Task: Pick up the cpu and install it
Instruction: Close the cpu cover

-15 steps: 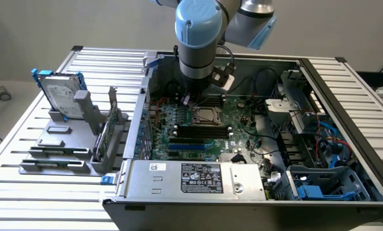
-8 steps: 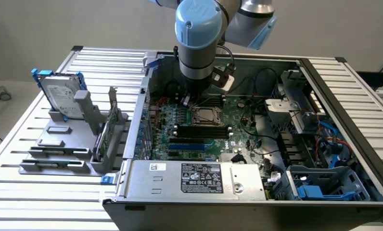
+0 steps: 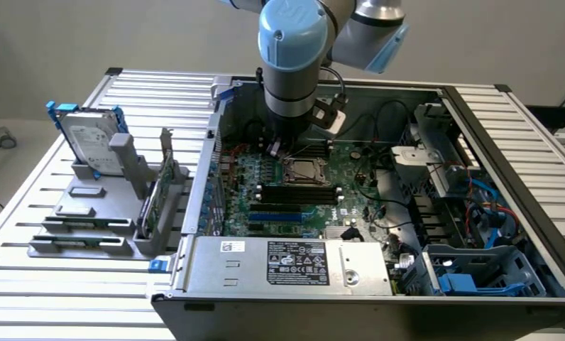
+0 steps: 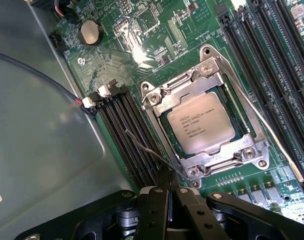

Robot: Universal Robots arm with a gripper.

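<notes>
Hovering inside the open computer case [image 3: 472, 177], just beside the socket [image 4: 206, 117] on the green motherboard [image 4: 142, 35]. Tool [image 4: 166, 192] clenched, fingers pressed together and holding nothing, tips poised next to a thin wire lever [image 4: 147, 150] that runs along the socket's edge by the black memory slots [image 4: 124, 135]. Cpu [image 4: 200, 123] already lying flat in the socket, silver top up, framed by the metal bracket; seen from outside, a small bright square [image 3: 302, 170] mid-board, directly beneath the arm. Judging by this, placing is done and the securing stage is in hand: seating looks finished, latching not yet confirmed. Calls for a careful push on that lever, kept clear of the chip and the neighbouring slots, with little room to spare. Arm [image 3: 297, 50] reaching down from above, wrist tilted, cable trailing at its side. Hard drive [image 3: 89, 138] with blue rails standing untouched in its holder on the slatted surface [image 3: 36, 213], well apart at the exterior view's left.
</notes>
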